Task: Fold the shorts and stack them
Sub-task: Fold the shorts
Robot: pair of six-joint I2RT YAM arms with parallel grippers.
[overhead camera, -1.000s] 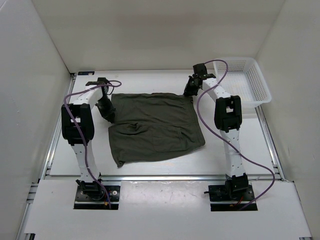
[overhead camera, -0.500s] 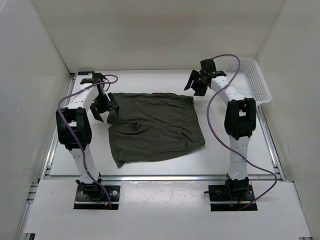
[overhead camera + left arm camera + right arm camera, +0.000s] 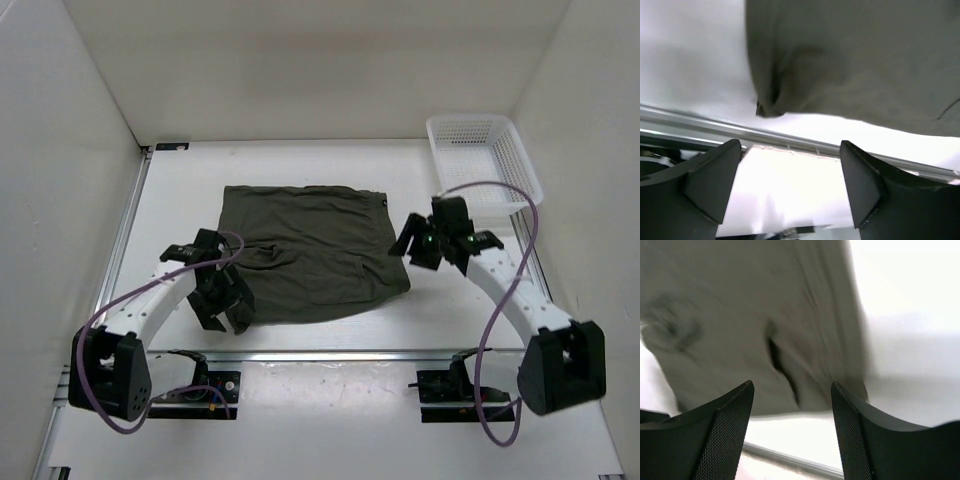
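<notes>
And here are the shorts (image 3: 310,255), dark olive, lying flat on the white tabletop (image 3: 170,220) right between our two grippers. The left gripper (image 3: 225,300) hangs over the near left corner of the cloth. The right gripper (image 3: 425,240) sits just beside the right edge, near the lower corner on that side.

Both grippers have their jaws wide apart, and neither holds anything. The left wrist view shows the rumpled corner just ahead of the gap. The right wrist view shows blurred cloth with a dark crease ahead of its jaws.

So where are we? The cloth makes a roughly square shape, which we read as perhaps one fold already made, though we cannot tell that for sure. There is a ruck toward the left gripper's side, and the near edge runs crooked. By our judgement another fold is left, plus some smoothing, and then the stacking. We see no stack anywhere.

Beyond the right gripper, in the far corner, stands a white mesh basket (image 3: 485,160), well apart from the cloth. A metal rail (image 3: 330,353) edges the tabletop behind both grippers. Plain white walls (image 3: 300,70) close in on three sides.
</notes>
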